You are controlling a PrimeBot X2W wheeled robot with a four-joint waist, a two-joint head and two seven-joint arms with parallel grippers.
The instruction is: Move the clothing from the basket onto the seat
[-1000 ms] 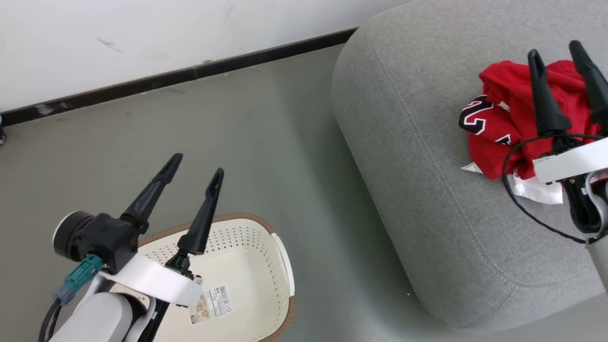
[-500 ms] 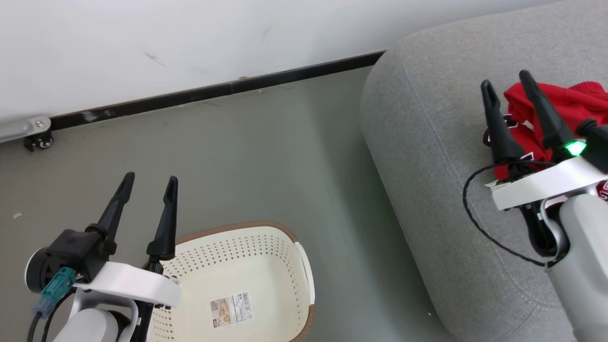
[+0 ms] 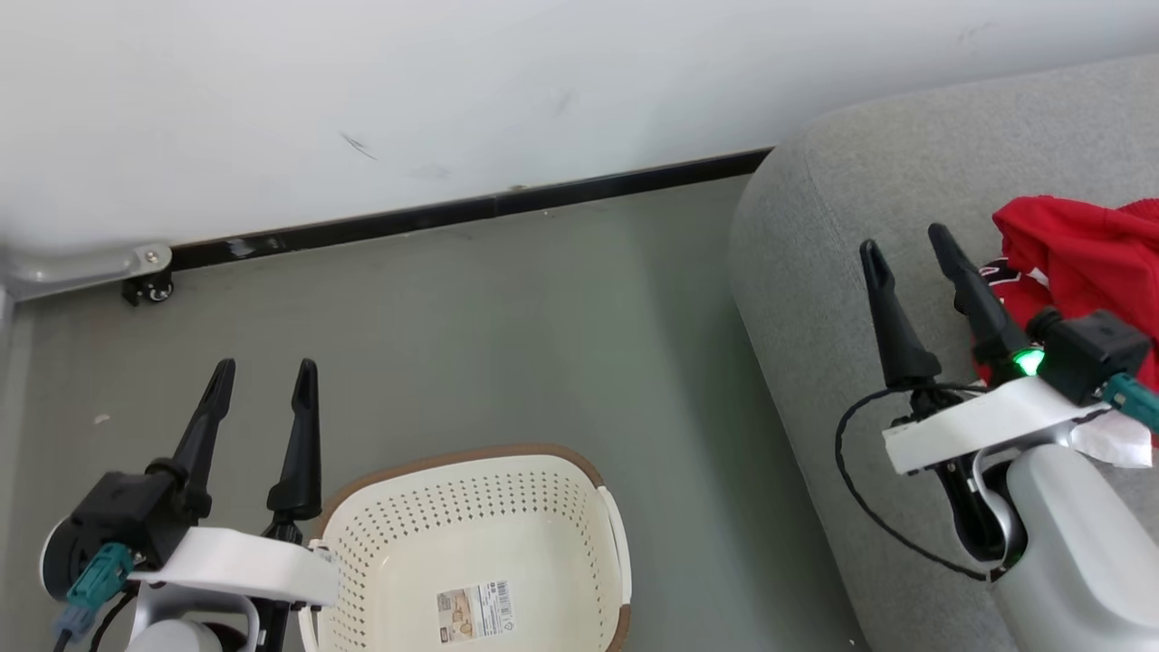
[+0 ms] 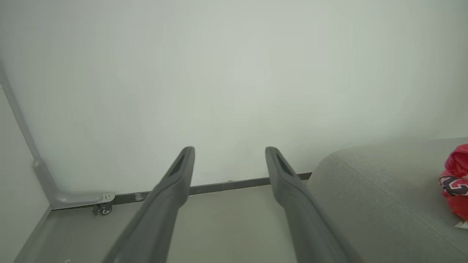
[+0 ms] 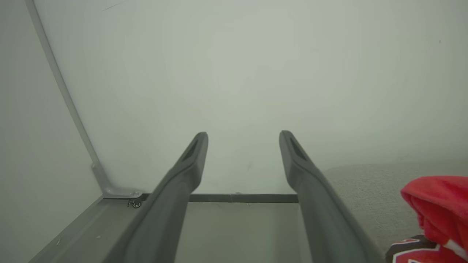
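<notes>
- The left gripper [image 3: 264, 367] hangs above the grey floor [image 3: 507, 344], just left of the basket [image 3: 471, 451]. Its two dark fingers stand apart and point toward the wall [image 3: 453, 91], with nothing between them.
- In the left wrist view, the left gripper [image 4: 229, 149] has its fingers spread, and white wall and black baseboard [image 4: 226, 187] show through the gap.
- The right gripper [image 3: 904, 237] is over the seat [image 3: 815, 272], near its rounded left edge. Its fingers are parted and hold nothing, and the right-hand finger lies just beside the clothing [image 3: 1077, 254].
- A green light [image 3: 1028, 362] glows at the base of that gripper, and a thin black cable [image 3: 860, 507] loops from the wrist across the upholstery.
- The clothing lies in a crumpled red heap on the seat, toward the right edge of the head view, with a patch of black-and-white numeral showing at its left side. A white tag [image 3: 1109, 439] sticks out beneath it, beside the right wrist.
- In the right wrist view, the red fabric [image 5: 435, 208] lies to the right of the open fingers, apart from them.
- The basket stands on the floor, well apart from the seat. Its perforated cream walls and brown rim are visible, and a printed label [image 3: 475, 608] lies on its bare bottom.
- A small caster [image 3: 149, 290] on a grey metal bracket sits where the floor meets the wall at the left.
</notes>
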